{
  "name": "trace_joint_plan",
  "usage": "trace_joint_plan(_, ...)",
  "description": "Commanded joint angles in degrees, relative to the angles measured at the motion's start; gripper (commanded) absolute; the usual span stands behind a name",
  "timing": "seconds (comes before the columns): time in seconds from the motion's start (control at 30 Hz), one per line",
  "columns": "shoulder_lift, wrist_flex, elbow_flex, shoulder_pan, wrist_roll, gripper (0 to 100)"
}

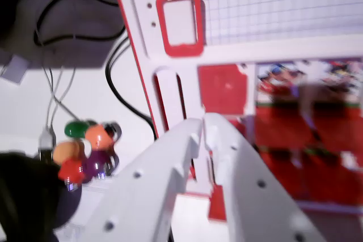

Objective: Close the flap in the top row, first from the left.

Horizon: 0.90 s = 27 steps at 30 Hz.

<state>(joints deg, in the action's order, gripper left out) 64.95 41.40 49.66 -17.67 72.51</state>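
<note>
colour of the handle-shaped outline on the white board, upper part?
Red outline on the white board; wrist view, the only one, shows it clearly.

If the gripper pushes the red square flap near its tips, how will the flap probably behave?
The red flap looks flat and stiff, so it would probably swing rather than bend. It seems thin, so likely light. The gripper tips look smooth and may slide on it.

flaps blurred, board cropped right
</note>
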Motion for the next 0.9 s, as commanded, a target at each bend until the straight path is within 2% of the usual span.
trace_joint_plan(0.0, 17.93, 5.63, 2.55, 1.23, 4.31, 0)
trace_joint_plan(0.3, 35.07, 14.94, 15.91, 6.77, 13.71, 0)
trace_joint_plan(0.5, 45.53, 16.96, 26.37, 9.40, 14.85, 0)
trace_joint_plan(0.77, 60.03, 16.26, 43.07, 13.10, 19.16, 0)
trace_joint_plan(0.87, 62.67, 16.00, 45.79, 14.06, 19.51, 0)
